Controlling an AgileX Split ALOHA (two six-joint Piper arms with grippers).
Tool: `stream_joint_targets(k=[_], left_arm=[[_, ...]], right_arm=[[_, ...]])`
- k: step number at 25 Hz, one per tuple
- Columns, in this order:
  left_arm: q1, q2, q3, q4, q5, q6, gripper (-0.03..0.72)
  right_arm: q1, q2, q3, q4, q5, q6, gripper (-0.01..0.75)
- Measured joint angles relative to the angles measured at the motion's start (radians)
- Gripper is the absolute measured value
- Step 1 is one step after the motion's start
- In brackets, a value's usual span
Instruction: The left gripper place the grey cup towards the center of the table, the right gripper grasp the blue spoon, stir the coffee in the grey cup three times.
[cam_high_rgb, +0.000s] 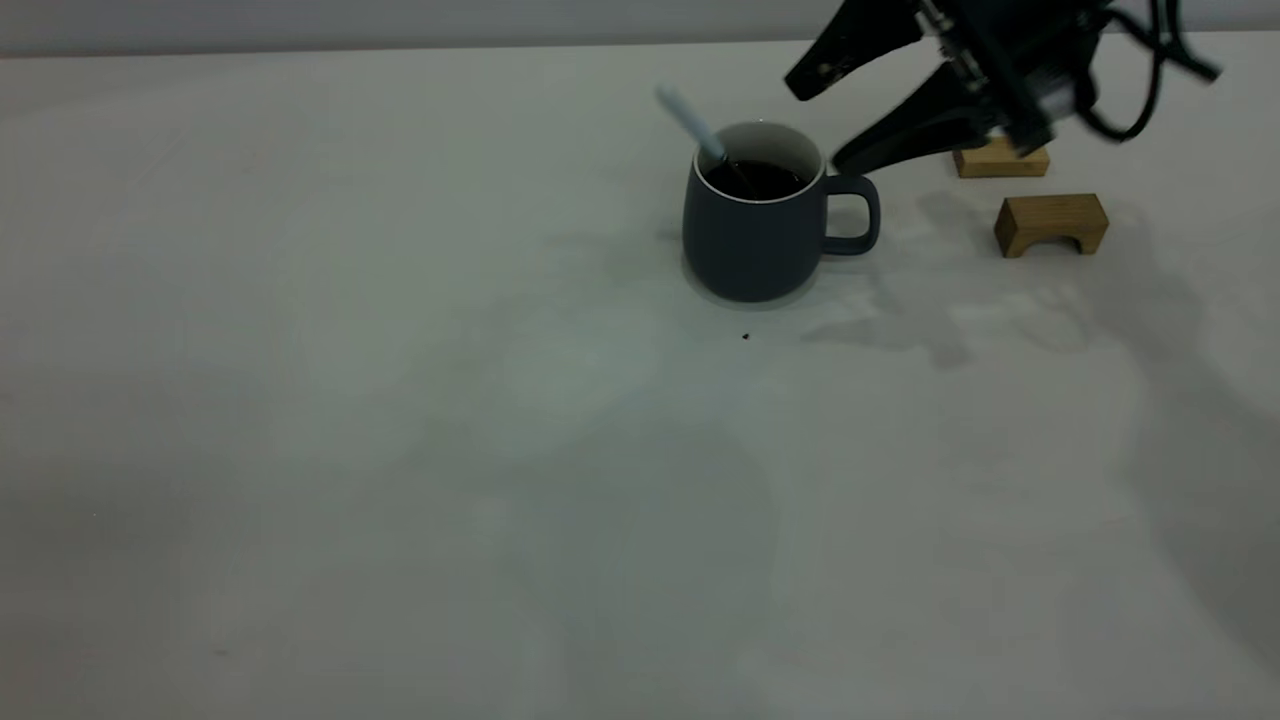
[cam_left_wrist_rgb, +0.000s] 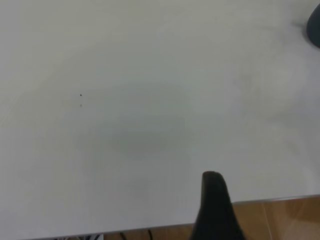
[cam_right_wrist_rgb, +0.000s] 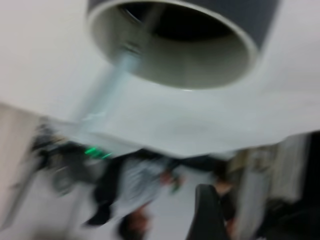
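Note:
The grey cup (cam_high_rgb: 752, 235) stands upright near the middle of the table (cam_high_rgb: 400, 400), its handle pointing toward the right arm. Dark coffee (cam_high_rgb: 757, 179) fills it. The blue spoon (cam_high_rgb: 690, 122) leans in the cup on its own, its pale handle sticking up over the rim on the side away from the cup's handle. My right gripper (cam_high_rgb: 822, 122) hovers open just beyond and above the cup's handle, holding nothing. In the right wrist view the cup (cam_right_wrist_rgb: 180, 60) and spoon (cam_right_wrist_rgb: 107, 85) lie ahead of one of its fingers (cam_right_wrist_rgb: 207, 215). My left gripper (cam_left_wrist_rgb: 215, 210) is parked over the table's edge.
Two tan wooden blocks sit past the cup's handle, a flat one (cam_high_rgb: 1000, 160) under the right arm and an arch-shaped one (cam_high_rgb: 1052, 222). A tiny dark speck (cam_high_rgb: 746, 337) lies in front of the cup. A person (cam_right_wrist_rgb: 130, 185) shows beyond the table's far edge.

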Motion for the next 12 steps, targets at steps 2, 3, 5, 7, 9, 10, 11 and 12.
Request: stream_joint_targets(k=[2, 3, 5, 7, 9, 10, 11, 12], left_arm=[[0.0, 0.0, 0.0, 0.0, 0.0, 0.0, 0.585], [0.0, 0.0, 0.0, 0.0, 0.0, 0.0, 0.585], [0.0, 0.0, 0.0, 0.0, 0.0, 0.0, 0.585], [0.0, 0.0, 0.0, 0.0, 0.0, 0.0, 0.585], [0.0, 0.0, 0.0, 0.0, 0.0, 0.0, 0.585], [0.0, 0.0, 0.0, 0.0, 0.0, 0.0, 0.585], [0.0, 0.0, 0.0, 0.0, 0.0, 0.0, 0.585], [0.0, 0.0, 0.0, 0.0, 0.0, 0.0, 0.585]], right_arm=[[0.003, -0.042, 0.001, -0.096, 0.002, 0.0, 0.59], [0.006, -0.073, 0.002, -0.157, 0.003, 0.0, 0.571], [0.018, -0.125, 0.003, -0.291, 0.008, 0.0, 0.535], [0.038, -0.192, 0.004, -0.457, 0.016, -0.001, 0.498], [0.06, -0.258, 0.005, -0.601, 0.025, -0.001, 0.465], [0.071, -0.296, 0.006, -0.668, 0.03, -0.001, 0.448], [0.08, -0.336, 0.006, -0.722, 0.032, -0.001, 0.431], [0.085, -0.37, 0.006, -0.758, 0.034, -0.001, 0.418]])
